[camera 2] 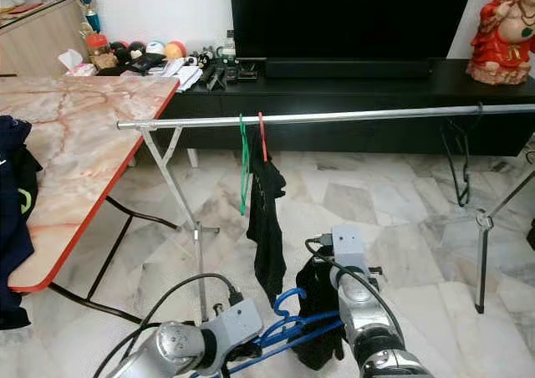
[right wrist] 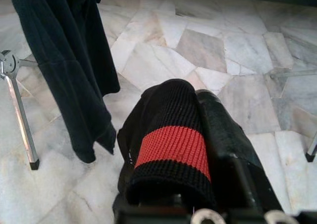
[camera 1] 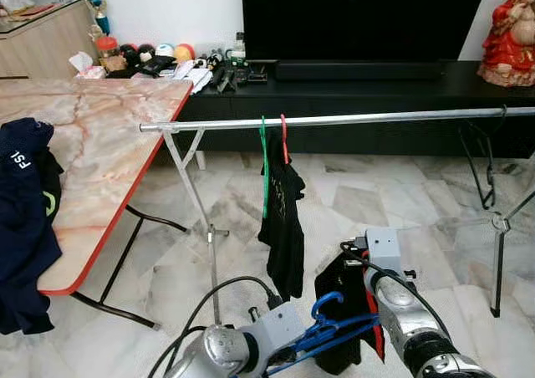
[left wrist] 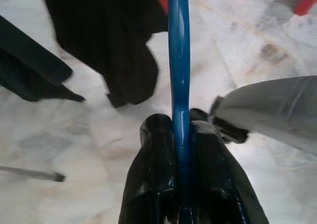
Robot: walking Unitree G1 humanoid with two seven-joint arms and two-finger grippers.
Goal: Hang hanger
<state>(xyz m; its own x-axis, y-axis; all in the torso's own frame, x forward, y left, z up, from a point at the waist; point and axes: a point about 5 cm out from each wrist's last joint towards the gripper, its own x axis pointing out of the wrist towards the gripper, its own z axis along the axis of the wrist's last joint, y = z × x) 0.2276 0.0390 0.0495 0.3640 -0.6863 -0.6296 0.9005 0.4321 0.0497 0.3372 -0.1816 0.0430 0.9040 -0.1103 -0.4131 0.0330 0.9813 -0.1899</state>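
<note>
**Blue hanger pinched low in front of the rail**

Both arms are cut off at the lower edge of the head views, so their fingers are hard to make out there. In the left wrist view, the left end effector (left wrist: 181, 135) is clenched on the blue hanger (left wrist: 179, 60), a smooth, glossy plastic rod pressed between two black fingers (left wrist: 153, 169). In the head view the blue hanger's curled hook sits low, between the two silver arms and well below the rail (camera 1: 334, 120).

The right end effector (right wrist: 193, 135) is mostly hidden under a ribbed black knit cloth with a red band (right wrist: 171, 149) draped over it; whether it is grasping or released cannot be told.

The rail is a thin, shiny metal tube on folding legs. From it hang a green hanger (camera 1: 264, 169) and a red hanger (camera 1: 284, 140) carrying a limp dark garment (camera 1: 284, 227). The floor is veined marble tile (camera 1: 368, 202). At the left stands a marble-patterned surface (camera 1: 100, 144) with a red edge, a navy garment (camera 1: 25, 219) slumped over its near corner.
</note>
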